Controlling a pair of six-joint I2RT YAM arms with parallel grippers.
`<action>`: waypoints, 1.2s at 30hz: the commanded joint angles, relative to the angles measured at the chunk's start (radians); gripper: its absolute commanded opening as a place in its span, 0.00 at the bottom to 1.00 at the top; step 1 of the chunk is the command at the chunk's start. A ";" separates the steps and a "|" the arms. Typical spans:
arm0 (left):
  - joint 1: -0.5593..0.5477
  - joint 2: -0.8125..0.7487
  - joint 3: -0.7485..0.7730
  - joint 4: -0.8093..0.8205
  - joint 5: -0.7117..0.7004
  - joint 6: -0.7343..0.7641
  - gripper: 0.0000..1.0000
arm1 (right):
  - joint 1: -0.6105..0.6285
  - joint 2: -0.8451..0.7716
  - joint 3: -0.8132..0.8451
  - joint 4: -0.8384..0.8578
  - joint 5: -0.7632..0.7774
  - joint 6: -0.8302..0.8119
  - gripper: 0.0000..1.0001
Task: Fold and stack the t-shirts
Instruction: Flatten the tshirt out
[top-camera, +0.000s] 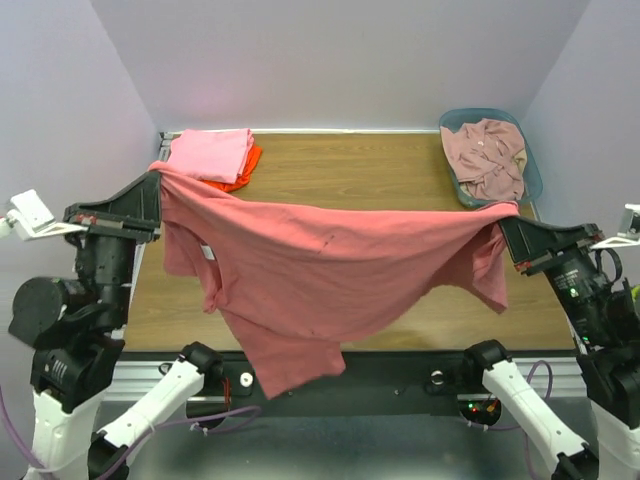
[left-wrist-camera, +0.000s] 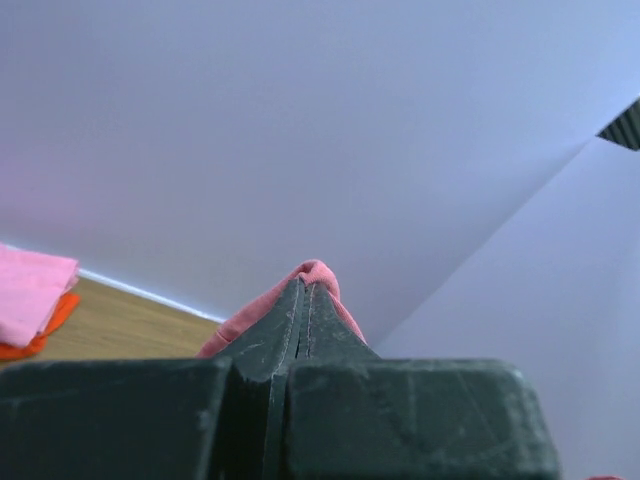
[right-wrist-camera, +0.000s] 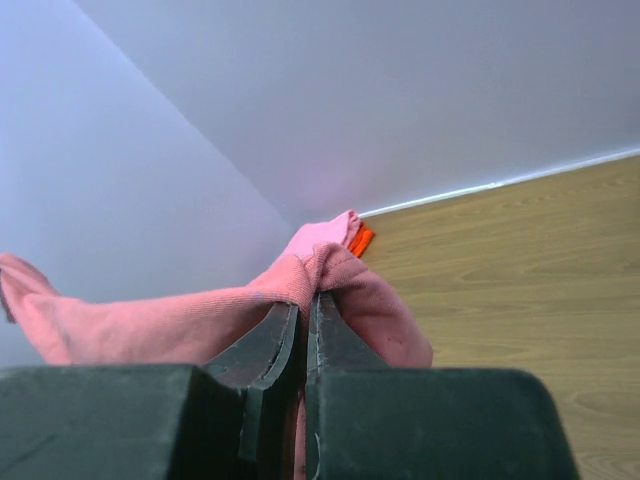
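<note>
Two pinches on coral-red t-shirt (top-camera: 320, 270): left gripper (top-camera: 158, 183) 9 o'clock, right gripper (top-camera: 505, 222) 3 o'clock, cloth stretched between over table (top-camera: 380, 170). Pink tee (top-camera: 210, 153) on orange tee (top-camera: 247, 168), 11 o'clock; pale tee (top-camera: 487, 155) in basket (top-camera: 537, 180), 1 o'clock.

Stretched t-shirt (top-camera: 320, 270) hangs across the middle of the table (top-camera: 350, 165), one end pinched in the left gripper (top-camera: 157, 182) at the left edge, the other pinched in the right gripper (top-camera: 504, 222) at the right edge. Its lower part drapes over the near edge between the arm bases. Far-left corner: upper folded t-shirt (top-camera: 210, 155) lies on the lower folded t-shirt (top-camera: 246, 170), just behind the left gripper. Far-right corner: basket (top-camera: 530, 160) with a bunched t-shirt (top-camera: 487, 158) in it, just behind the right gripper.
</note>
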 joint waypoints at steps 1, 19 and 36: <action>0.001 0.183 -0.007 0.015 -0.171 -0.001 0.00 | 0.000 0.075 -0.075 0.000 0.143 0.003 0.01; 0.230 1.063 0.139 -0.123 -0.118 -0.084 0.86 | -0.023 0.833 -0.195 0.046 0.606 -0.132 1.00; 0.011 0.782 -0.552 0.233 0.112 -0.128 0.86 | -0.022 0.665 -0.605 0.222 0.150 -0.056 1.00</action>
